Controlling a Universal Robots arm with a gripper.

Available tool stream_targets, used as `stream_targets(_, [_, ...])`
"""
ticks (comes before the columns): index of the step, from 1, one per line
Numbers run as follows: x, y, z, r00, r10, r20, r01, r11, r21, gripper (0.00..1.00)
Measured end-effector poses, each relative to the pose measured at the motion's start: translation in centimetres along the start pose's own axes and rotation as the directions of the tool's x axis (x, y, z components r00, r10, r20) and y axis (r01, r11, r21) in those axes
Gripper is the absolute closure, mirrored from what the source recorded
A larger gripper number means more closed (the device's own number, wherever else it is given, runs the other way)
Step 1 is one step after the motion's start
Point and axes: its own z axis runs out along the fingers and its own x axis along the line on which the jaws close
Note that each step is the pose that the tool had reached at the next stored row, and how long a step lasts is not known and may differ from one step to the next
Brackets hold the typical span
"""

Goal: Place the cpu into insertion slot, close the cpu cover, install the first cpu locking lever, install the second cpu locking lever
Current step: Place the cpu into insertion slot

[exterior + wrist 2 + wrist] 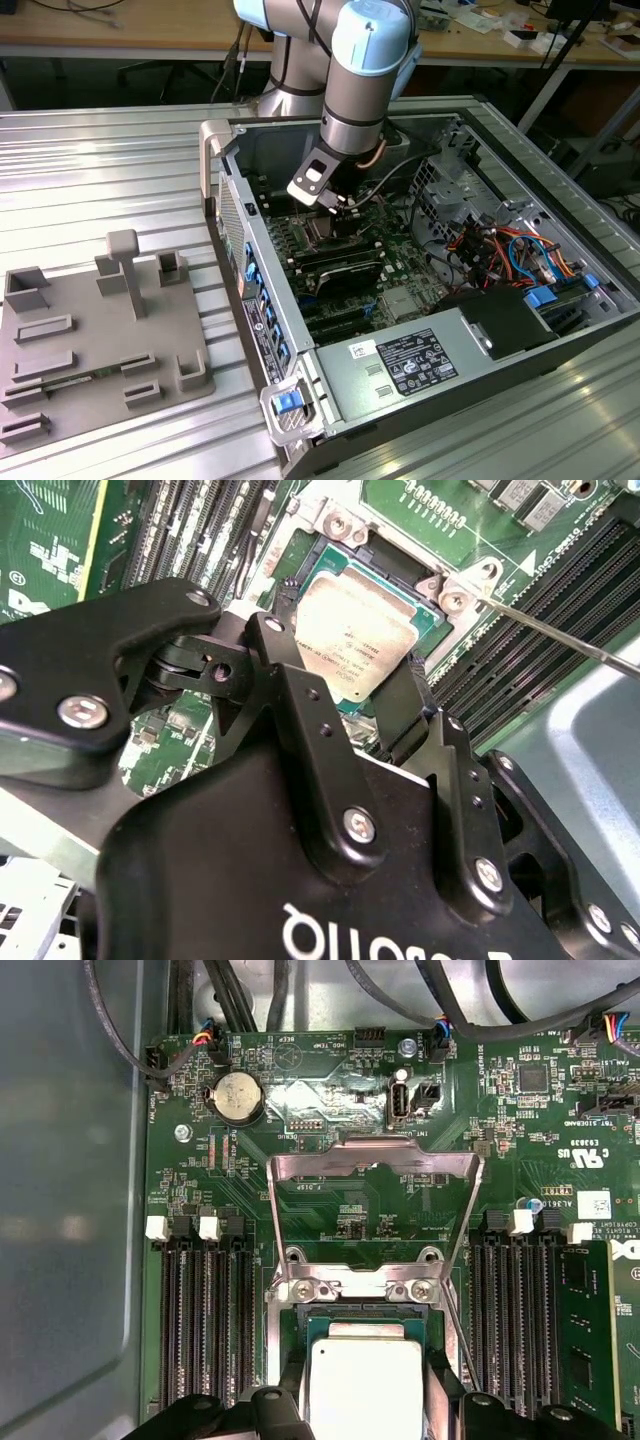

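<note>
- Ribbed metal tabletop [120,160] carries an open computer case [400,360]; in the exterior view a grey fixture plate [90,340] lies at its 8 o'clock.
- Hand [335,208] reaches in toward the case's 11 o'clock, its fingers [290,680] grasping the cpu [355,630] by two opposite edges.
- The cpu sits over the insertion slot [300,1322]; the cpu cover [375,1155] is swung open, and memory slots [200,1310] crowd both sides.

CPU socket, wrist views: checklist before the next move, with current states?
1. cpu cover swung up off the insertion slot: ok.
2. cpu lined up square within the slot's rim: ok.
3. cpu seated flat in the slot: cannot tell.
4. gripper centred on the cpu: ok.
5. locking lever unlatched and standing off to the side of the slot: ok.
</note>
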Motion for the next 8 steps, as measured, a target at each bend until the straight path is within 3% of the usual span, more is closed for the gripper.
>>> stream_targets(8, [0.01,0.02,0.17,1.0000,0.000,0.0022,0.000,1.0000,0.0008,0.45])
